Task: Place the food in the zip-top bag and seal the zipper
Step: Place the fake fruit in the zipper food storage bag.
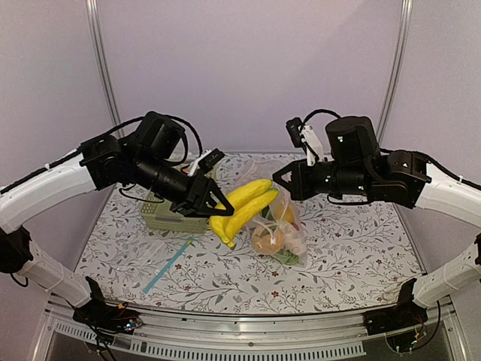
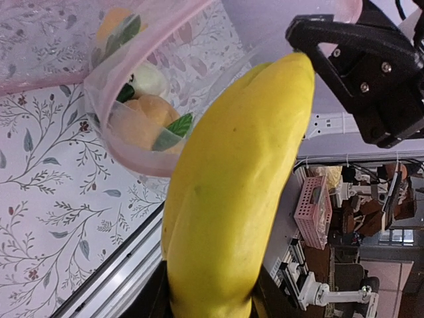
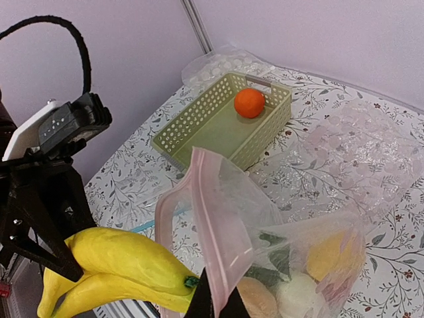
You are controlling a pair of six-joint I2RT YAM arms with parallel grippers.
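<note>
**Banana held at the bag's mouth**

Only the right wrist view showed us the pale green basket (image 3: 199, 132) with one orange (image 3: 249, 103) in it; overhead, the left arm (image 1: 128, 162) hid the orange. The left wrist view looked into the zip-top bag (image 2: 99, 86), where a peach (image 2: 142, 116), a white radish (image 2: 151, 79) and greens (image 2: 177, 126) lay. The bag sat on the surface (image 1: 353, 263), its zipper (image 3: 213, 218) pinched in the closed right jaws. The left jaws gripped the banana (image 1: 242, 204) just beside the bag's mouth, both arms reaching inward.
</note>
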